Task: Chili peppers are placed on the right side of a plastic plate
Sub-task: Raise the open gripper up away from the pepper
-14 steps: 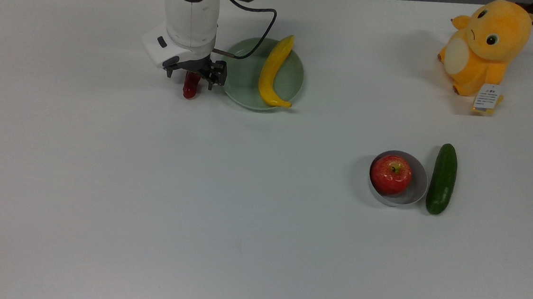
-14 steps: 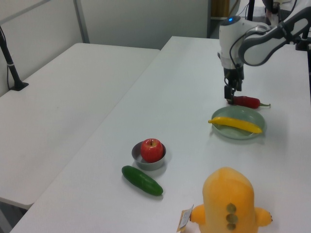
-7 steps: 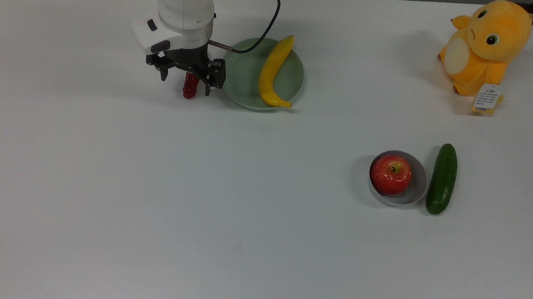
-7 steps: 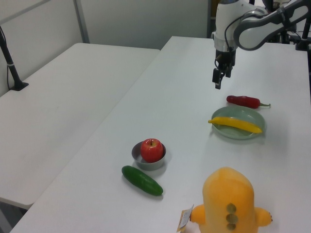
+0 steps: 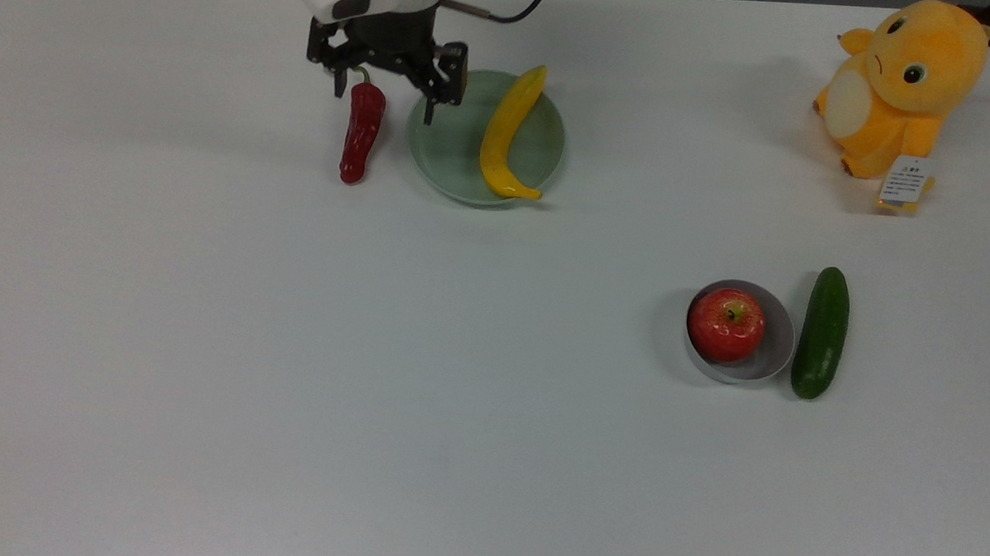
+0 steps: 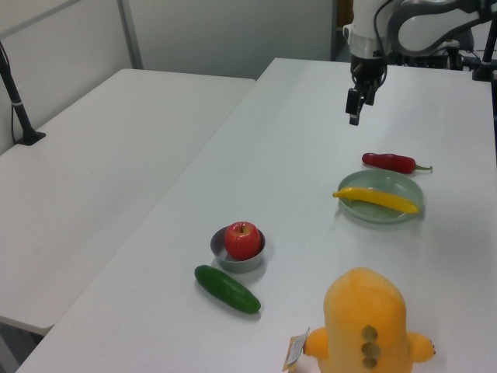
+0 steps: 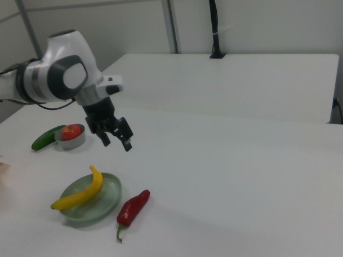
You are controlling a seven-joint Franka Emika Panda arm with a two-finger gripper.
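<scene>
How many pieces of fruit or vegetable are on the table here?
4: the chili pepper beside the plastic plate, the banana on it, the apple in the grey bowl, the cucumber beside it.

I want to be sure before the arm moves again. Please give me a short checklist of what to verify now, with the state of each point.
1. Chili pepper lies on the table, outside the plastic plate: ok.
2. Chili is close beside the plate rim, on the right view's right: ok.
3. Gripper is open and holds nothing: ok.
4. Gripper is lifted clear above chili and plate: ok.
5. Banana rests on the plate, undisturbed by the chili: ok.
6. Chili touches the rim or not: cannot tell.
</scene>
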